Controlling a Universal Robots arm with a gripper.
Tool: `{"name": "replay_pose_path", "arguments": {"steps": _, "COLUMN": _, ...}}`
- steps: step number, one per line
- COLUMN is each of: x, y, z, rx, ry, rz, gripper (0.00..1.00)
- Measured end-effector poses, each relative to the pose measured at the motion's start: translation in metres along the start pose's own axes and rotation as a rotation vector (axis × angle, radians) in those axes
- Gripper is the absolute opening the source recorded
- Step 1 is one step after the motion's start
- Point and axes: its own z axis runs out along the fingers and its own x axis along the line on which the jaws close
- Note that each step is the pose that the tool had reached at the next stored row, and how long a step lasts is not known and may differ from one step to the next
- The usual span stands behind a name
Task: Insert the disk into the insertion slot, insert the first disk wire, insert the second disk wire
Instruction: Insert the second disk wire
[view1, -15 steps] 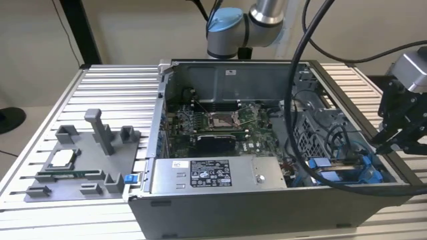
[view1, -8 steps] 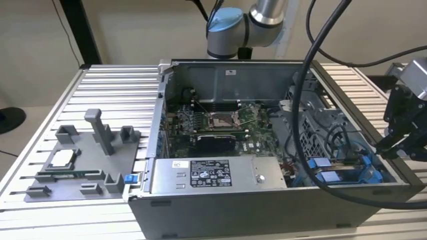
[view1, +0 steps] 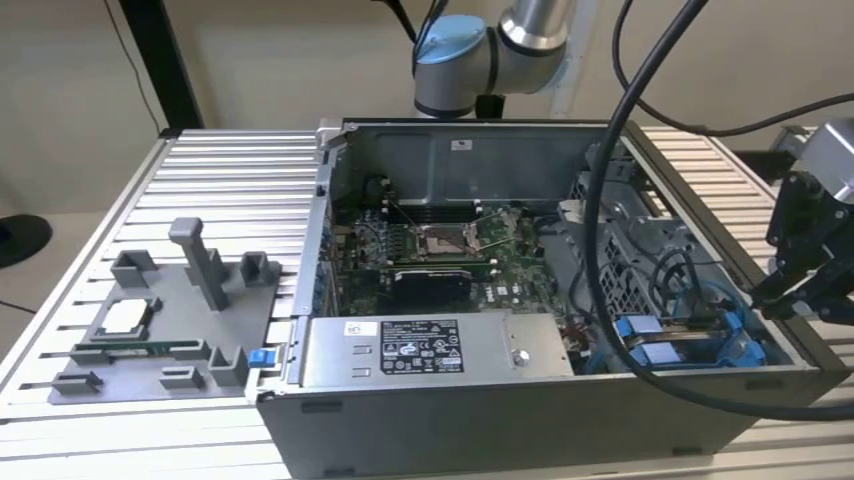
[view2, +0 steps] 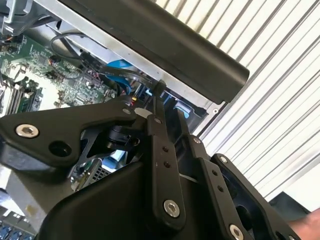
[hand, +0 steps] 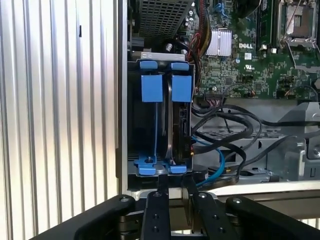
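The disk (hand: 180, 117) stands on edge in its blue carrier inside the insertion slot (hand: 160, 54), a bay of the grey drive cage at the case's corner. A second blue carrier (hand: 151, 90) sits beside it. In the exterior view the blue frames (view1: 674, 345) show at the case's front right. Black wires (hand: 225, 122) and a blue wire (hand: 220, 160) loop next to the disk; whether they are plugged in I cannot tell. My gripper (hand: 176, 184) (view2: 167, 107) hovers just outside the case wall, in line with the carriers, open by a narrow gap with nothing between its fingers. It hangs at the exterior view's right (view1: 790, 290).
The open computer case (view1: 534, 400) lies on a ribbed aluminium table (view1: 227, 170). Inside are the motherboard (view1: 441, 250) and a grey power-supply box (view1: 427, 345). A grey fixture plate (view1: 160, 330) with posts is at the exterior view's left. Thick black cables (view1: 627, 200) hang across the case.
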Motion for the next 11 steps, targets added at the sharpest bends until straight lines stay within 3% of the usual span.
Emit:
{"name": "replay_pose_path", "arguments": {"steps": 3, "x": 0.0001, "y": -0.0019, "z": 0.0012, "rx": 0.0007, "ry": -0.009, "rz": 0.0, "gripper": 0.0}}
{"name": "replay_pose_path", "arguments": {"steps": 7, "x": 0.0, "y": -0.0035, "z": 0.0004, "rx": 0.0003, "ry": -0.0429, "rz": -0.001, "gripper": 0.0}}
{"name": "replay_pose_path", "arguments": {"steps": 8, "x": 0.0, "y": -0.0044, "z": 0.0004, "rx": 0.0002, "ry": -0.0483, "rz": -0.001, "gripper": 0.0}}
{"name": "replay_pose_path", "arguments": {"steps": 11, "x": 0.0001, "y": -0.0081, "z": 0.0004, "rx": 0.0, "ry": -0.0539, "rz": -0.001, "gripper": 0.0}}
